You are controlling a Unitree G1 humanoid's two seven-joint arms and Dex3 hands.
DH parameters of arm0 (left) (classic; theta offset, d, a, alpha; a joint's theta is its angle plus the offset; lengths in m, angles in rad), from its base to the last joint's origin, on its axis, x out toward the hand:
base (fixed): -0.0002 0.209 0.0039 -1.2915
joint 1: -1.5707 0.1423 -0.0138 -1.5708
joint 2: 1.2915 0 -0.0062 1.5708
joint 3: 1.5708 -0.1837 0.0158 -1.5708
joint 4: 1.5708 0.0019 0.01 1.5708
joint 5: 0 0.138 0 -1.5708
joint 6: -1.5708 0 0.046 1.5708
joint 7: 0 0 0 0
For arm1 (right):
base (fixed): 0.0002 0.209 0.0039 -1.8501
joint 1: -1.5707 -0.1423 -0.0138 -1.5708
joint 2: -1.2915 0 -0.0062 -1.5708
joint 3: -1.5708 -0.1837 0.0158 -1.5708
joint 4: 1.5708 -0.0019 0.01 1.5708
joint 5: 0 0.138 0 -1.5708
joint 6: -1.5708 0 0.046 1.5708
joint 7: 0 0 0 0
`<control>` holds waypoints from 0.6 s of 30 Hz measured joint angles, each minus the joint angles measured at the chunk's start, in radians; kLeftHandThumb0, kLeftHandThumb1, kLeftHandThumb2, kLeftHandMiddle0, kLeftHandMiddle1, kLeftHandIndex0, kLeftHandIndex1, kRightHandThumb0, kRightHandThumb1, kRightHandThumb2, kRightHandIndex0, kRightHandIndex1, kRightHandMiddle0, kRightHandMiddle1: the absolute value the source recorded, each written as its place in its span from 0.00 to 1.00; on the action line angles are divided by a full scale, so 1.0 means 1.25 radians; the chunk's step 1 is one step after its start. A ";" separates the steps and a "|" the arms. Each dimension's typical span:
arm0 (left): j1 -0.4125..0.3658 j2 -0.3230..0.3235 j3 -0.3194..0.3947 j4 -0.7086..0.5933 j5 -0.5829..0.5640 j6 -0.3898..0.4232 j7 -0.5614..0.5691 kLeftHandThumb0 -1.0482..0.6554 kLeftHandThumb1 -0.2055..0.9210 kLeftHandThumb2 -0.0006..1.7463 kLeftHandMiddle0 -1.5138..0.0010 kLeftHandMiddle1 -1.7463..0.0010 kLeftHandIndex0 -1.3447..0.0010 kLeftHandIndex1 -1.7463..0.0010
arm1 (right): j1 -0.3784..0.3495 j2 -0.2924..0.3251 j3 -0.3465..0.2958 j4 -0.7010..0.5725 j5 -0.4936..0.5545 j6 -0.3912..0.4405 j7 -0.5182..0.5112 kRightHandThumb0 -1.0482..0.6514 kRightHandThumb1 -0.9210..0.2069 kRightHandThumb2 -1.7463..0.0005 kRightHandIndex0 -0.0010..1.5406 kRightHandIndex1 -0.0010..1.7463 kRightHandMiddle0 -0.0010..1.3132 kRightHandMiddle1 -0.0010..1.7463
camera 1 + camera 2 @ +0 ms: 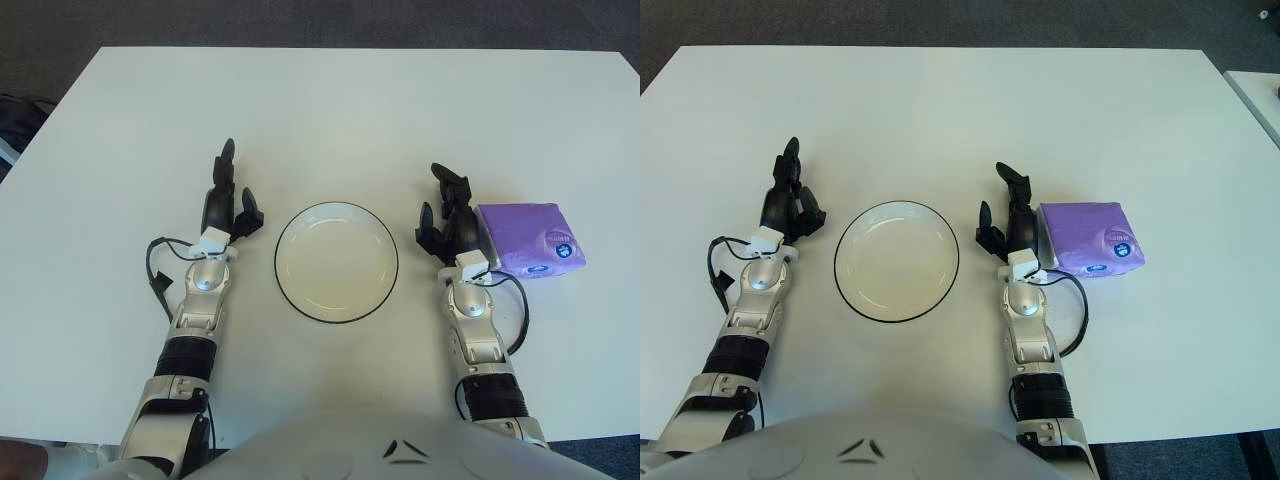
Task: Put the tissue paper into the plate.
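Observation:
A purple tissue paper pack (530, 238) with a small blue label lies flat on the white table, to the right of the plate. The empty white plate (337, 261) with a dark rim sits at the table's middle front. My right hand (447, 217) rests on the table between the plate and the pack, right beside the pack's left edge, fingers spread and holding nothing. My left hand (229, 200) rests on the table left of the plate, fingers relaxed and empty.
The white table (330, 110) spreads wide behind the plate. Dark carpet lies beyond its far edge. A dark object (15, 125) sits off the table's left edge. Cables loop at both wrists.

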 measured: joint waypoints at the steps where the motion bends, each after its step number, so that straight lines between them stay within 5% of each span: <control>1: 0.000 0.000 0.000 0.000 0.000 0.000 0.000 0.09 1.00 0.61 0.96 1.00 1.00 0.89 | 0.000 0.000 0.000 0.000 0.000 0.000 0.000 0.18 0.00 0.55 0.16 0.10 0.00 0.42; 18: 0.000 0.000 0.000 0.003 0.000 0.000 0.000 0.08 1.00 0.61 0.96 1.00 1.00 0.89 | 0.001 0.000 0.000 0.000 0.000 0.000 0.000 0.19 0.00 0.55 0.16 0.10 0.00 0.42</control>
